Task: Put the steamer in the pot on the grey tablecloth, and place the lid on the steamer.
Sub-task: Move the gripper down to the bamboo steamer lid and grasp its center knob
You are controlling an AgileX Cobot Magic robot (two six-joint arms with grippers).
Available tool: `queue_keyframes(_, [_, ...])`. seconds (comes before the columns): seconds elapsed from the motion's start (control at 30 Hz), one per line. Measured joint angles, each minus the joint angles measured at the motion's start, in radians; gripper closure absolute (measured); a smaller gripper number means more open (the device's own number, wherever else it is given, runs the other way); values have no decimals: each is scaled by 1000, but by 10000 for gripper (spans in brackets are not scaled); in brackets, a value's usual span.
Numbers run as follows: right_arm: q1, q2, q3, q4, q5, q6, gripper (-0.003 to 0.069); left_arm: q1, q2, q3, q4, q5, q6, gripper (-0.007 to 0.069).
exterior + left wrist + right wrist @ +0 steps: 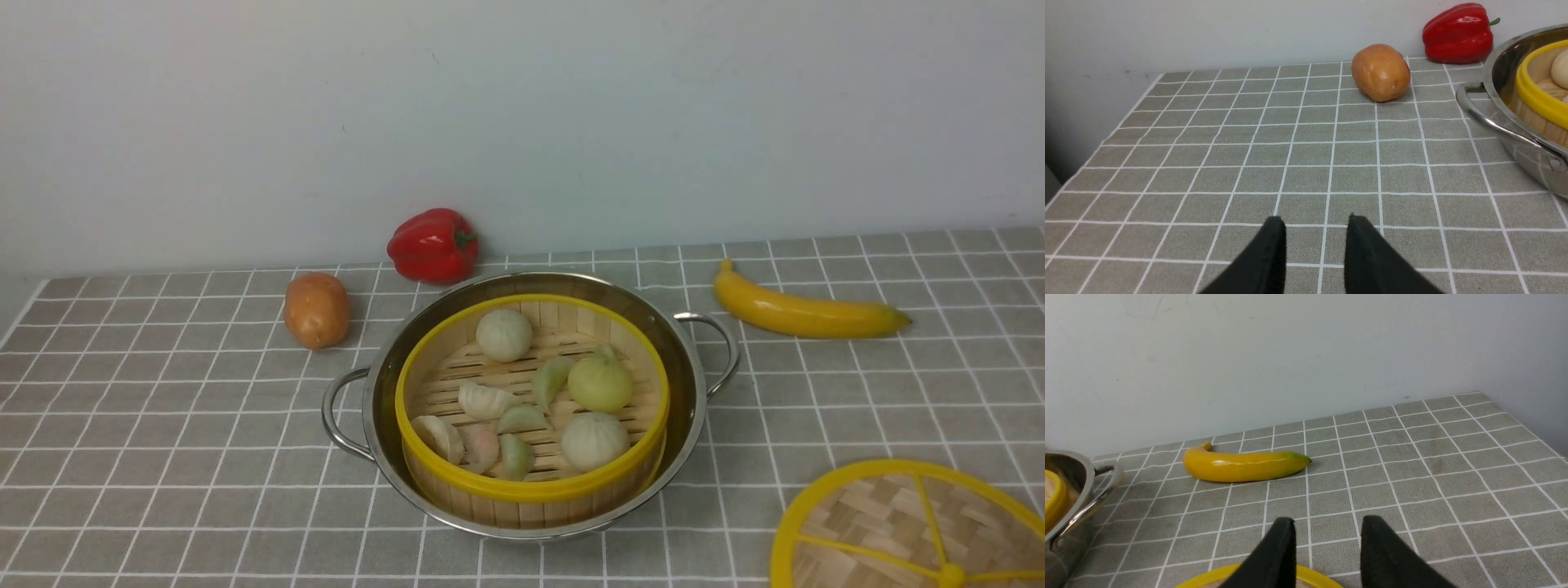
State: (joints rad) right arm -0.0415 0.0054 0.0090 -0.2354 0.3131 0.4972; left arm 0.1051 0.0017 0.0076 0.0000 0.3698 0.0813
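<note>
The steamer (532, 482), holding pale buns and dumplings, sits inside the steel pot (380, 384) on the grey tablecloth (163, 425). The lid (882, 523) lies flat on the cloth at the front right, partly cut off by the frame edge. No arm shows in the front view. In the left wrist view my left gripper (1314, 222) is open and empty above bare cloth, with the pot (1494, 81) and steamer rim (1535, 98) off to one side. In the right wrist view my right gripper (1327, 522) is open and empty high above the table.
A red pepper (433, 245) and a potato (317, 310) lie behind and left of the pot. A banana (804, 314) lies to its right rear. The wall stands close behind. The cloth's left edge (1098, 151) and right edge (1527, 424) show in the wrist views.
</note>
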Motion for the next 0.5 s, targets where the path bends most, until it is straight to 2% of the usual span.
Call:
queue_keyframes(0.3, [0, 2, -40, 41, -39, -2, 414, 0, -1, 0, 0, 0, 0, 407])
queue_keyframes(0.5, [0, 129, -295, 91, 35, -15, 414, 0, -1, 0, 0, 0, 0, 393])
